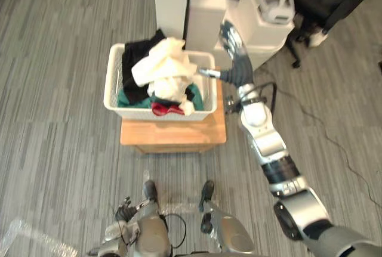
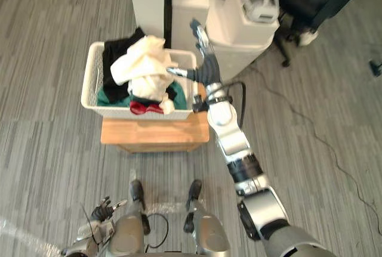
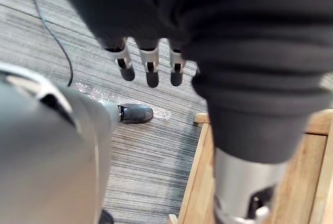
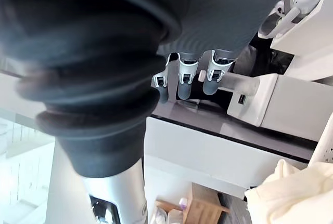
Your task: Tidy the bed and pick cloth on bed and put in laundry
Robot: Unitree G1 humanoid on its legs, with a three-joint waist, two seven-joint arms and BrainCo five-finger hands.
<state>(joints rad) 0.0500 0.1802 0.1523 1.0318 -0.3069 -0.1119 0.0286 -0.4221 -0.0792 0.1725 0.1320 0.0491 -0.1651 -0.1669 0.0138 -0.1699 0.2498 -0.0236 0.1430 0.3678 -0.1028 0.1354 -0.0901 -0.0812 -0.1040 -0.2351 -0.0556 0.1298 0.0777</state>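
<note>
Silver right hand (image 1: 231, 51): fingers straight, apart, empty, above the right rim of the white laundry basket (image 1: 113, 81). Cream cloth (image 1: 164, 66) tops the pile inside. The basket sits toward the wooden tabletop's (image 1: 173, 133) rear edge. Deposit appears done. Left hand (image 1: 124, 210) hangs low, fingers relaxed.

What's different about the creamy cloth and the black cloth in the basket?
The cream cloth is pale, and the black cloth is very dark. The cream cloth is bunched up on top of the pile, near the middle. The black cloth sits toward the far left corner, partly tucked under the cream one. Both are inside the white laundry basket.
</note>
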